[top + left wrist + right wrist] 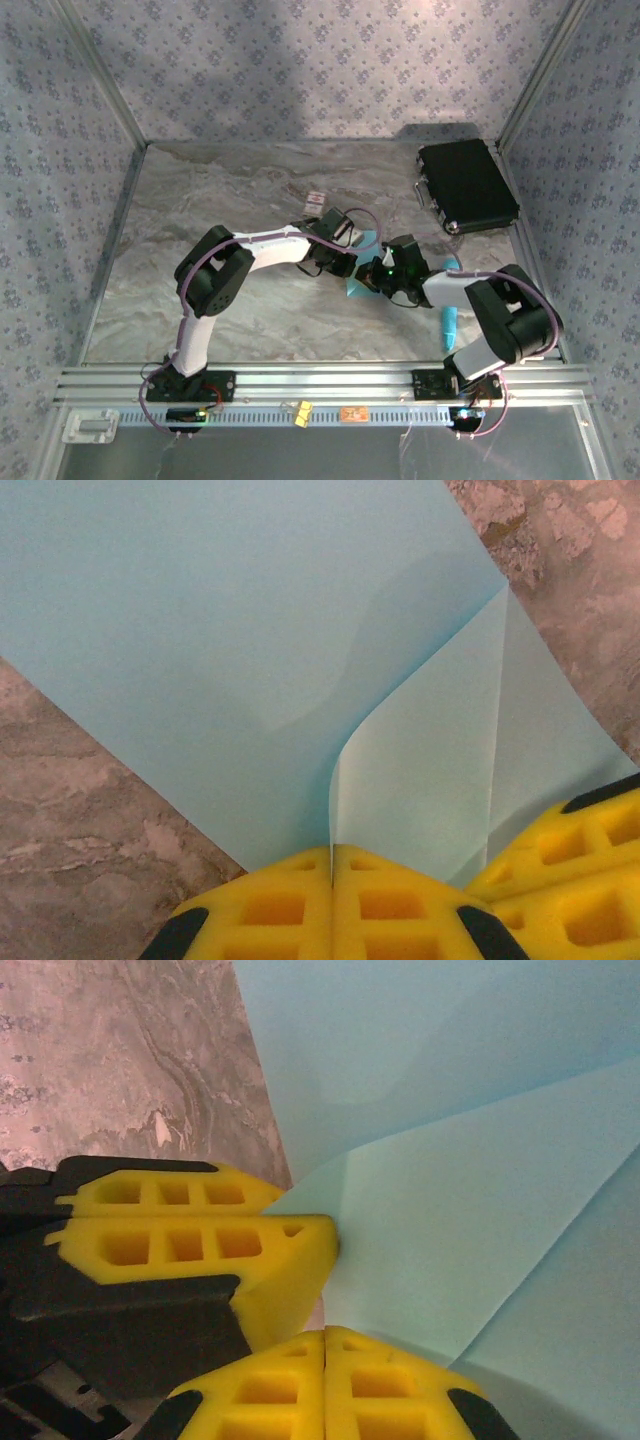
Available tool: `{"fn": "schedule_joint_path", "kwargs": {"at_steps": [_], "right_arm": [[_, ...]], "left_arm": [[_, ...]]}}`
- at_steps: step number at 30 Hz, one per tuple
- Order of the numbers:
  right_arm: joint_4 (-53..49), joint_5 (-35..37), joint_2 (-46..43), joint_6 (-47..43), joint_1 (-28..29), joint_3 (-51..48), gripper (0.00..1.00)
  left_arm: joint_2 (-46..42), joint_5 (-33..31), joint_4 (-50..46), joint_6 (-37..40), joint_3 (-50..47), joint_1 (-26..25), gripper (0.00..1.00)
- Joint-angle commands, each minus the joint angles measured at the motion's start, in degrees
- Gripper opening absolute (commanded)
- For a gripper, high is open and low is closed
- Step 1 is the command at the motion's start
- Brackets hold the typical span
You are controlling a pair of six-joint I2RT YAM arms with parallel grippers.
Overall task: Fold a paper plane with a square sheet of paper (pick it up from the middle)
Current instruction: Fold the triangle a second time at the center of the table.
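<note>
Top external view: the square sheet of paper [354,288] lay near the middle of the tabletop [200,220], slightly toward its right edge, with the left gripper [348,262] and right gripper [374,280] meeting over it. Left wrist view: the left gripper [332,855] was closed, pinching a raised fold of the sheet, with the right gripper's fingers [580,845] alongside. Right wrist view: the right gripper [325,1338] was likewise closed on the paper, just beside the left gripper's fingers [200,1245].

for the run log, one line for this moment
left gripper: shut on square sheet | right gripper: shut, against sheet | state: partly folded
</note>
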Motion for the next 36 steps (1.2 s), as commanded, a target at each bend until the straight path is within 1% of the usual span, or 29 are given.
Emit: {"fn": "schedule_joint_path", "kwargs": {"at_steps": [1, 6, 10, 13, 15, 17, 20, 24, 28, 30, 34, 36], "right_arm": [[-0.1, 0.4, 2.6, 0.5, 0.5, 0.9, 0.06], [0.9, 1.1, 4.6, 1.2, -0.1, -1.3, 0.06], [-0.5, 0.7, 1.5, 1.2, -0.6, -0.9, 0.06], [-4.0, 1.0, -1.7, 0.4, -2.2, 0.8, 0.07], [-6.1, 1.4, -2.3, -1.0, -3.9, 2.0, 0.07], [-5.2, 0.3, -1.0, -1.3, -5.8, 2.7, 0.07], [-1.0, -2.5, 2.4, 0.0, -7.6, 3.4, 0.07], [0.3, -3.4, 5.5, 0.4, -7.5, 4.4, 0.06], [-6.3, -0.3, 6.9, -1.7, -7.0, 4.7, 0.06], [-7.3, 1.8, 7.3, -1.8, -7.5, 2.7, 0.05], [-4.7, 1.8, 7.6, -1.4, -8.4, -0.4, 0.05], [-4.7, 1.8, 7.5, -1.3, -8.1, -0.3, 0.05]], "left_arm": [[2.0, -0.7, -4.8, 0.8, -0.5, 0.3, 0.07], [1.9, -0.8, -4.7, 0.8, -0.6, 0.3, 0.06], [1.9, -1.0, -5.0, 1.0, -0.6, 0.3, 0.07], [1.9, -1.1, -5.2, 1.1, -0.4, 0.2, 0.06], [1.9, -1.1, -5.2, 1.1, -0.4, 0.2, 0.07], [1.9, -1.1, -5.2, 1.1, -0.5, 0.2, 0.07], [1.8, -1.0, -5.2, 1.1, -0.5, 0.2, 0.07], [1.8, -1.1, -5.2, 1.2, -0.5, 0.3, 0.07], [2.0, -1.0, -5.1, 1.1, -0.4, 0.3, 0.07], [1.7, -0.9, -5.3, 1.1, -0.3, 0.3, 0.07], [-0.1, -1.5, -5.4, 0.8, -0.5, 0.3, 0.13], [-1.4, -2.5, -6.2, -0.1, -0.1, 0.3, 0.22]]}}
